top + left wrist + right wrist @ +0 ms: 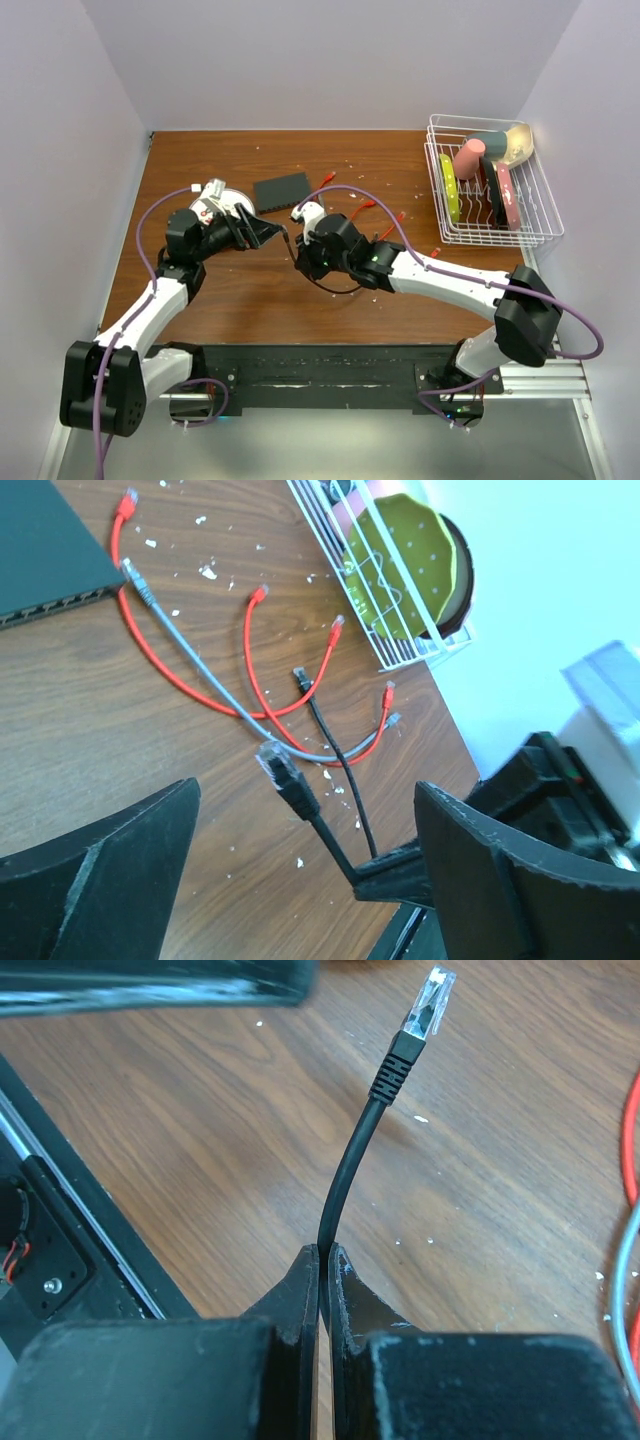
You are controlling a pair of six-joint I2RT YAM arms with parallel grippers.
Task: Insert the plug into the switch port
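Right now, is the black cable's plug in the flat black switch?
Out: clear plug stands in open air, black cable pinched by right fingers.

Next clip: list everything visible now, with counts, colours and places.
switch: one, black, far centre of table
black cable: one, plug raised, pinched in right claw
red cables: two, looped right of switch
grey cable: one, among the red ones
white plate: one, left of switch, partly hidden
dish rack: one, white wire, far right, holding coloured dishes
table: one, brown wood, white specks
left claw: one, black, open near the plug
right claw: one, black, shut on black cable
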